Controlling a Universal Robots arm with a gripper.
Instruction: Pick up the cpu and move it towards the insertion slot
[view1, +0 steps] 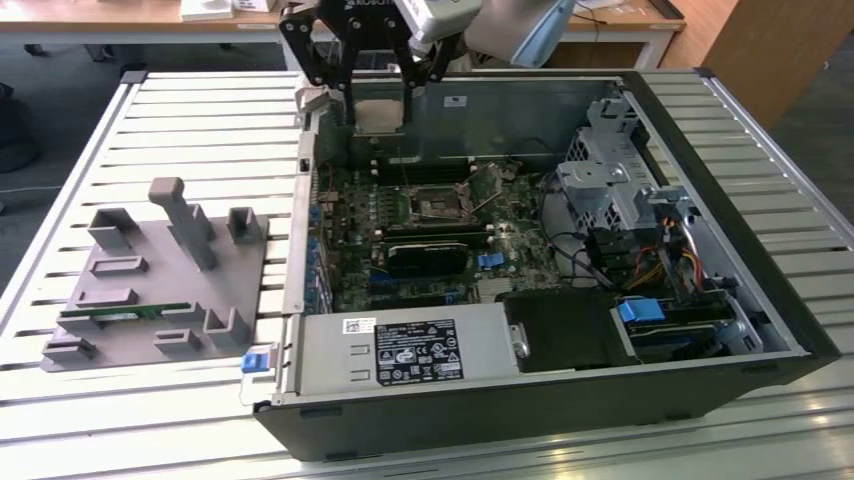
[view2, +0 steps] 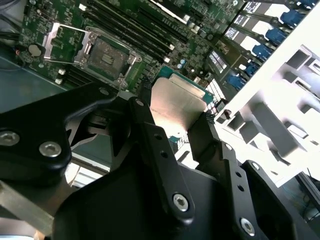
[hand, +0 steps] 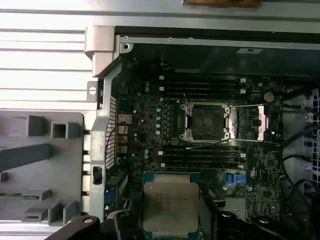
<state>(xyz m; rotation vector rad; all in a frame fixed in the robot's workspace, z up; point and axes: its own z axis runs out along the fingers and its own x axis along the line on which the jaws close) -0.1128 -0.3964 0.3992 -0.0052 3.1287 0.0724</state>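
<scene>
Slatted white table (view1: 200, 120) underneath, and on it sits an open computer case (view1: 747, 290) with its motherboard (view1: 400, 215), a labelled power supply (view1: 400, 352) and bundled cables all laid bare. On the exterior view's left, a grey fixture plate (view1: 147, 300) carries a green memory stick (view1: 118, 315). Up above the case's far edge the gripper (view1: 379, 105) hangs with the cpu (view1: 379, 112) clamped between its fingers, well clear of the insertion slot (view1: 437, 207) down on the board.

Over to the second wrist view: black fingers (view2: 150, 140) pinch the cpu (view2: 176, 107) by its sides, silver lid gleaming, the insertion slot (view2: 102, 56) lying open beyond.

First wrist view now: the cpu (hand: 171, 209) is held near the camera, and the insertion slot (hand: 207, 122) sits open between rows of memory slots (hand: 200, 86), its frame flipped aside.
</scene>
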